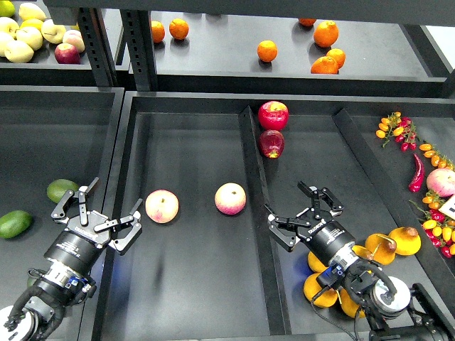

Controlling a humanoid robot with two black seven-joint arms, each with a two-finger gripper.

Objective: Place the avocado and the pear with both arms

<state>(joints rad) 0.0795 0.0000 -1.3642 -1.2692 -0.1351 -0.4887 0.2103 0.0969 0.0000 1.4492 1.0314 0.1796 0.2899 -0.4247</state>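
Note:
The dark green elongated avocado (14, 223) lies at the far left of the left tray. My left gripper (99, 214) is open and empty, to the right of it, at the wall between the trays. Several golden pears with brown stems lie at the lower right, partly hidden by my right arm. My right gripper (301, 214) is open and empty, just up and left of the pears and touching none of them.
A rounder, lighter green avocado (62, 190) lies next to my left gripper. Two pink-and-yellow fruits (162, 206) (230, 198) lie in the middle tray. Two red apples (274, 115) (271, 143) lie by the divider (252, 177). Chillies and small tomatoes (416, 149) are at the right. Oranges (268, 50) sit on the shelf.

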